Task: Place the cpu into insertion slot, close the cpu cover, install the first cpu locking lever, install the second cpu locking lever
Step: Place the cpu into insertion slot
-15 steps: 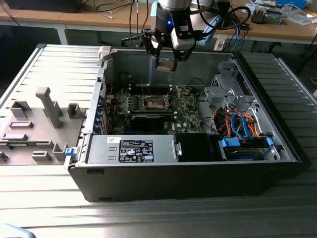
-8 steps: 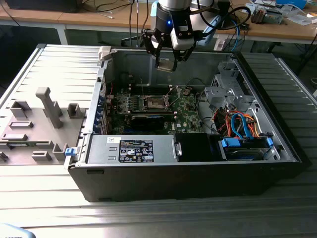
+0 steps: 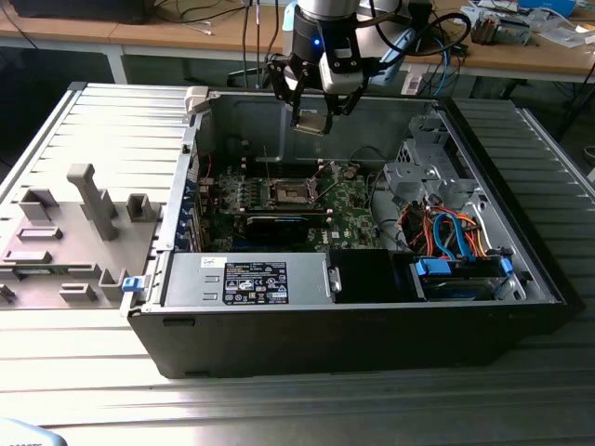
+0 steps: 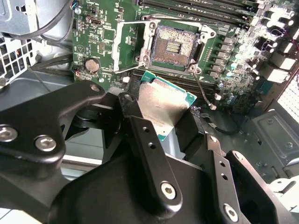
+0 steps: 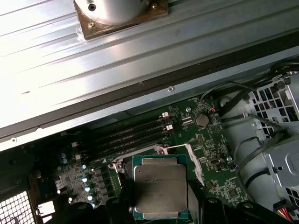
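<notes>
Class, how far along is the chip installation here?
Nothing is finished yet. In hand: the gripper hangs above the board, jaws shut on the chip. Left: the socket is empty and its cover stands open, so seating, closing and both lever steps remain.

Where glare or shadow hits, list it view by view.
First wrist view: strong glare on the ribbed metal table; the cpu evenly lit. Second wrist view: soft sheen on the cpu. Exterior view: dim inside the computer case.

An open black computer case (image 3: 372, 344) sits on a slatted metal table (image 3: 279, 409) beside a grey fixture (image 3: 98, 209).
</notes>
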`<state>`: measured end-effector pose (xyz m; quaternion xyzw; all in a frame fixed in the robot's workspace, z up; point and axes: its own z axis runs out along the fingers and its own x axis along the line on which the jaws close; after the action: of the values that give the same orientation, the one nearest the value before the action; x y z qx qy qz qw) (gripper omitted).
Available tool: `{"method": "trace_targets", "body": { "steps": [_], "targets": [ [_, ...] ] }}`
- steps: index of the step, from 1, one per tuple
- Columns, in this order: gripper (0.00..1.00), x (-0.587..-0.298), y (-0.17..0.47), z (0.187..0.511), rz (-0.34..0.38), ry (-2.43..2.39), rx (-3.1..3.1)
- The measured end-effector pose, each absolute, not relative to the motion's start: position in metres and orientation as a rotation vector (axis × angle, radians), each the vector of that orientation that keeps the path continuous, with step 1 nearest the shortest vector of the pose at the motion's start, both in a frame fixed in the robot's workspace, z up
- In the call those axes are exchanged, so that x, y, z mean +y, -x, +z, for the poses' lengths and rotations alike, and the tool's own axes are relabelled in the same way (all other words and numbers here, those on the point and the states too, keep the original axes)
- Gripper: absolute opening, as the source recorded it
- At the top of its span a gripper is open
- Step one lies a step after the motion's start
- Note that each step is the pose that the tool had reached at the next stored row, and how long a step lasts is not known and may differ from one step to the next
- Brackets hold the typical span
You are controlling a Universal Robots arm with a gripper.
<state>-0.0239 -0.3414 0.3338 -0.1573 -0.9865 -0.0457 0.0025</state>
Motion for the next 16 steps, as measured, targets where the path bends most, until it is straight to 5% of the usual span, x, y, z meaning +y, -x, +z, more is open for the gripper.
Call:
{"method": "trace_targets", "body": {
  "steps": [16],
  "targets": [
    [0.55,-0.3414,0.0239,0.3338,-0.143,0.55,-3.086]
  ]
}}
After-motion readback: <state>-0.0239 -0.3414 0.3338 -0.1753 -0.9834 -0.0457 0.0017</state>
